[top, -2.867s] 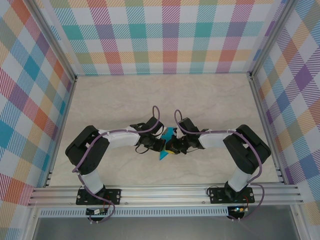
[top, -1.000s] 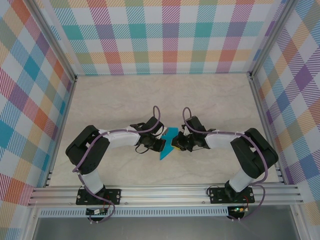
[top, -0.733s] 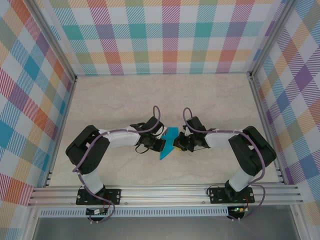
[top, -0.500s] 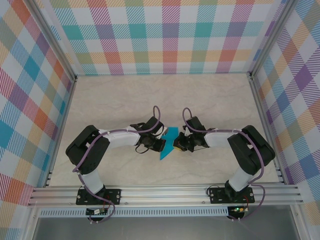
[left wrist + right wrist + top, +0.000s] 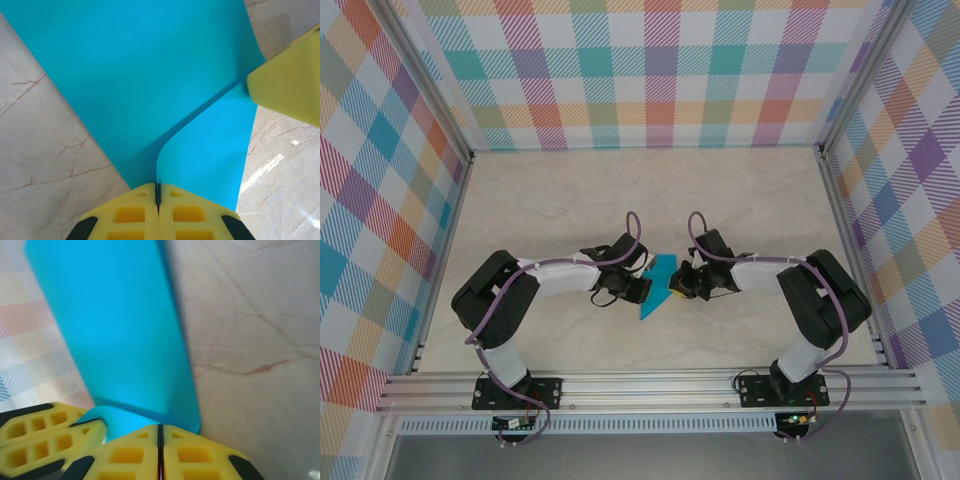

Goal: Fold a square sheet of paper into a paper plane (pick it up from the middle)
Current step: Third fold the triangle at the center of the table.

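Observation:
The square sheet is now folded into a narrow teal-blue paper plane (image 5: 658,283), with its sharp point toward the near left. It is held just above the table between both grippers. My left gripper (image 5: 639,290) is shut on a thin raised edge of the paper (image 5: 140,75), which enters the closed jaws (image 5: 158,192). My right gripper (image 5: 678,289) is shut at the opposite side. The paper (image 5: 120,330) runs from its closed jaws (image 5: 160,432) toward the far side. A right finger (image 5: 290,85) meets the crease end, and the left fingers (image 5: 45,440) show at lower left.
The beige marble table (image 5: 740,190) lies inside a checked enclosure with aluminium rails (image 5: 650,385) at the near edge. Both arms are bent inward and meet at the table's middle.
The right gripper has drawn back to the right and slightly toward the far side, and the paper now spans a wider gap. The left gripper has stayed put.

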